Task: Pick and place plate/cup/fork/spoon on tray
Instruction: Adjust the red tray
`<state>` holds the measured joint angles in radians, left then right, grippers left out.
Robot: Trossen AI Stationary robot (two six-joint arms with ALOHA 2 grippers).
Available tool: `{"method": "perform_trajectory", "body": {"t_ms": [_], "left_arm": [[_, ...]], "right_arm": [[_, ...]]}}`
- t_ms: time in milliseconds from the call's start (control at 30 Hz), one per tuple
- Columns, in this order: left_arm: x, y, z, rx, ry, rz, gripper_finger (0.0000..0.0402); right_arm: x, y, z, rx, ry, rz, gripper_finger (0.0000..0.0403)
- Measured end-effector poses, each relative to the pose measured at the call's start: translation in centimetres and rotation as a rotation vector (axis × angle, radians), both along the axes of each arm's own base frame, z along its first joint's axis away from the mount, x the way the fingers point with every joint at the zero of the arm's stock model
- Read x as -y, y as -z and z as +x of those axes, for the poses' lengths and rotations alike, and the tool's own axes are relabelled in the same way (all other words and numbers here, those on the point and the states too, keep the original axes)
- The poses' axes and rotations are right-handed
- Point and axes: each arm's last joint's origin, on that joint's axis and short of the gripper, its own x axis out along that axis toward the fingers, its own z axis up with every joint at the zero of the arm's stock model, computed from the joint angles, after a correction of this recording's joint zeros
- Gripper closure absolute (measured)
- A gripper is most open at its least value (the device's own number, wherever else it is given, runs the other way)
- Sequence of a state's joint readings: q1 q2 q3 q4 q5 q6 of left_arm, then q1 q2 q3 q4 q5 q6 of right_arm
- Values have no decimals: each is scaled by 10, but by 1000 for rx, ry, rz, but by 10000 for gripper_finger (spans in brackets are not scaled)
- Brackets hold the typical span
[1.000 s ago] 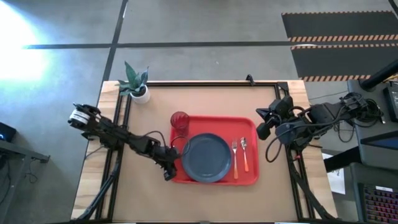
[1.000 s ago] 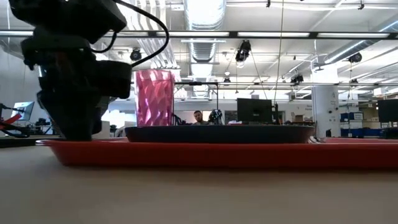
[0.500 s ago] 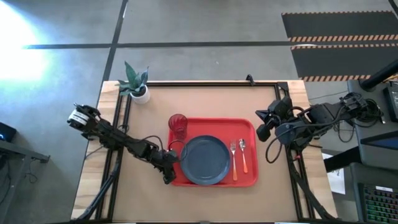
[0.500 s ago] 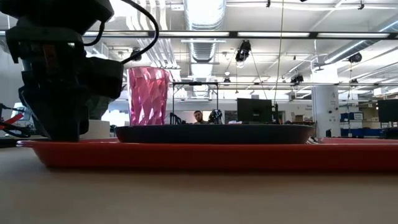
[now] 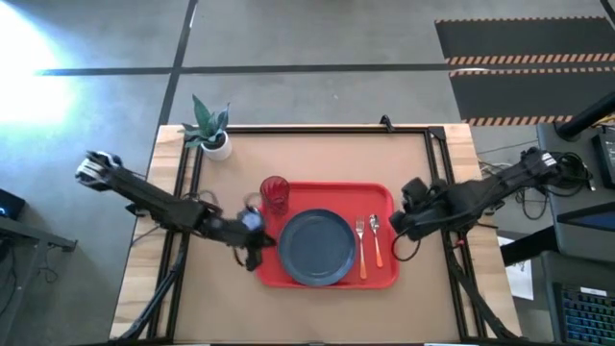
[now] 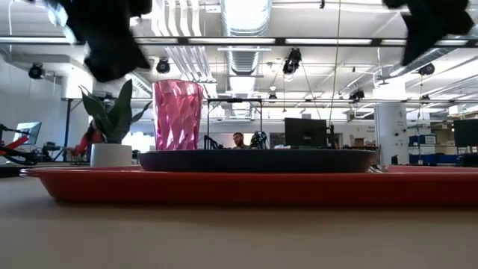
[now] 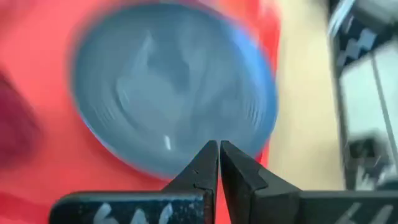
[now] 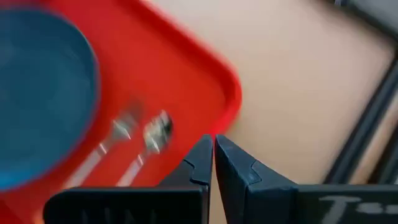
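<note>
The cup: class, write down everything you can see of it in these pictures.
The cup is a small translucent red tumbler, seemingly plastic, with a faceted diamond-patterned wall. It stands upright and looks empty, at the far left corner of the red tray, just beyond the dark blue plate. Only the tray touches it; neither gripper does.

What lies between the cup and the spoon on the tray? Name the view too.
The plate and the fork: in the high view the plate sits right of the cup, then the fork, then the spoon, all on the tray.
</note>
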<state>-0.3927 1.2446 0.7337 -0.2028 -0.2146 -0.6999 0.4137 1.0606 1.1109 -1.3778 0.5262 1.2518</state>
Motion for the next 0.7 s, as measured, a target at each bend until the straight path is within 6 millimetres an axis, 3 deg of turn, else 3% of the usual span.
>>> {"method": "perform_trajectory", "body": {"t_ms": [100, 267, 467, 700], "left_arm": [[-11, -34, -18, 103, -59, 86, 401], [-30, -67, -53, 223, -150, 191, 401], [-45, -85, -84, 298, -184, 247, 401], [-53, -94, -103, 351, -201, 272, 401]], "right_arm": [[-3, 31, -3, -125, 55, 116, 394], [-13, 70, -7, -232, 84, 290, 394], [-25, 96, -9, -169, 100, 358, 394], [-29, 108, -13, -156, 131, 370, 394]]}}
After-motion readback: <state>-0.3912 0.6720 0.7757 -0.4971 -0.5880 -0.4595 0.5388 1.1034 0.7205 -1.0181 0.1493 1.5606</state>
